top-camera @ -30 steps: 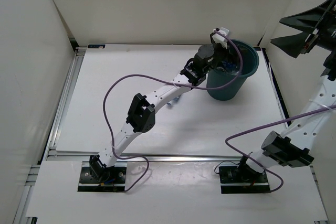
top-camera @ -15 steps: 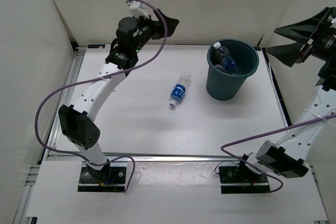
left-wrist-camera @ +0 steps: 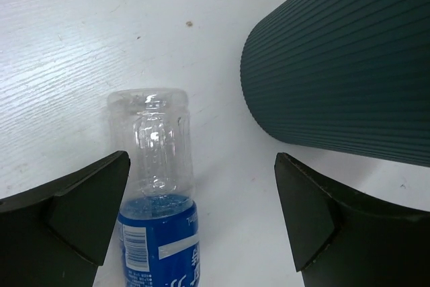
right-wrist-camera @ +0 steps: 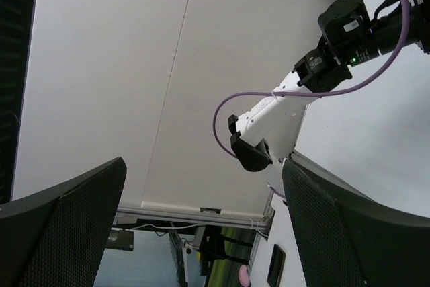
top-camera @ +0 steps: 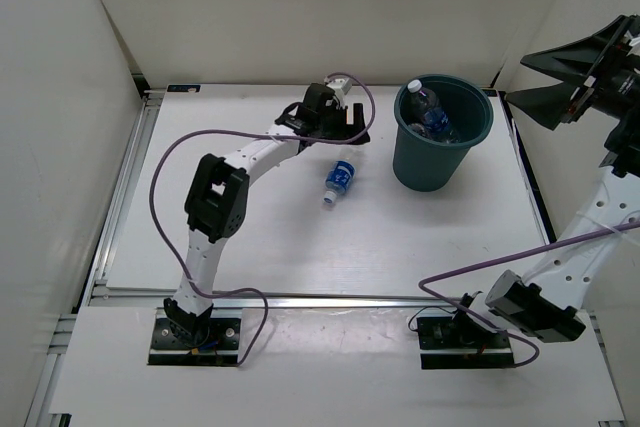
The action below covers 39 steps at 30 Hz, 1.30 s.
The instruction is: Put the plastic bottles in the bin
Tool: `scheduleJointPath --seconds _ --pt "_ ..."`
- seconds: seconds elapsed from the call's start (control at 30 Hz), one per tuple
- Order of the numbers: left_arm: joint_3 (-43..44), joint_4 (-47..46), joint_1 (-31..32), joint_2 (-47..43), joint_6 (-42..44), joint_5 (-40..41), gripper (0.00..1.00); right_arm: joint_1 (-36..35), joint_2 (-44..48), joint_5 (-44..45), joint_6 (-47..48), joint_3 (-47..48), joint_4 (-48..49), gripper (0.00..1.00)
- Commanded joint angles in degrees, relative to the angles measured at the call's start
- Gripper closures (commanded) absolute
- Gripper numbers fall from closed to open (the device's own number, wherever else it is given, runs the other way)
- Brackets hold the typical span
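One plastic bottle point(top-camera: 340, 178), clear with a blue label, lies on its side on the white table left of the bin point(top-camera: 441, 163). My left gripper point(top-camera: 350, 135) hangs low just behind it, open. In the left wrist view the bottle point(left-wrist-camera: 158, 228) lies between the fingers, close to the left one point(left-wrist-camera: 74, 216), its clear base pointing away. The ribbed teal bin point(left-wrist-camera: 342, 65) stands beyond on the right. Two more bottles point(top-camera: 430, 115) rest inside the bin. My right gripper point(top-camera: 515, 78) is raised high at the right edge, open and empty.
White walls close the table at the back and left. A metal rail point(top-camera: 330, 299) runs along the near edge just behind the arm bases. The right wrist view looks across at the left arm point(right-wrist-camera: 275, 115) and the wall.
The left arm left the bin's rim, swung up to the back left, and has now come down just behind the bottle on the table. The right arm has barely shifted.
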State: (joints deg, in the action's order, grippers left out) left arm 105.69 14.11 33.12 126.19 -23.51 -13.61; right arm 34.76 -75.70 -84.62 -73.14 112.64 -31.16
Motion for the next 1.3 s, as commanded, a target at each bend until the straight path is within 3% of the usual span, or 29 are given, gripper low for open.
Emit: scheduleJointPath --seconds 0.0,0.4,0.53,0.57,0.8,0.83,0.93,1.1,1.27 --pt "0.0 -0.7 -0.3 -4.0 2.6 1.3 0.00 0.2 0.3 -11.7 0.2 3.0 1.0 0.00" --pt "-4.9 -0.1 1.0 2.8 2.6 -1.8 0.00 0.2 0.3 -10.7 0.2 0.7 1.0 0.00" --pt "-2.8 -0.1 1.0 5.7 0.8 -3.9 0.19 0.2 0.3 -10.7 -0.3 0.2 1.0 0.00" --pt "-2.8 -0.1 1.0 6.5 0.8 -4.5 0.28 0.2 -0.2 -10.7 -0.3 0.2 1.0 0.00" --pt "-1.7 -0.1 1.6 8.9 -1.4 -7.5 0.59 0.2 -0.8 -11.7 -1.4 0.2 1.0 0.00" --pt "-1.7 -0.1 1.6 8.9 -2.2 -7.0 0.68 0.2 -0.8 -12.3 -1.4 0.2 1.0 0.00" --pt "-1.1 -0.1 0.5 5.1 -2.9 -3.6 0.74 0.2 -1.4 -12.9 -1.4 0.8 1.0 0.00" --pt "8.4 -0.1 -1.1 -2.1 -1.3 4.6 0.75 0.2 -1.4 -12.9 -0.9 0.8 1.0 0.00" --pt "29.7 -0.1 -2.4 -0.3 -1.6 7.1 0.71 0.2 -2.5 -12.9 -0.9 1.6 1.0 0.00"
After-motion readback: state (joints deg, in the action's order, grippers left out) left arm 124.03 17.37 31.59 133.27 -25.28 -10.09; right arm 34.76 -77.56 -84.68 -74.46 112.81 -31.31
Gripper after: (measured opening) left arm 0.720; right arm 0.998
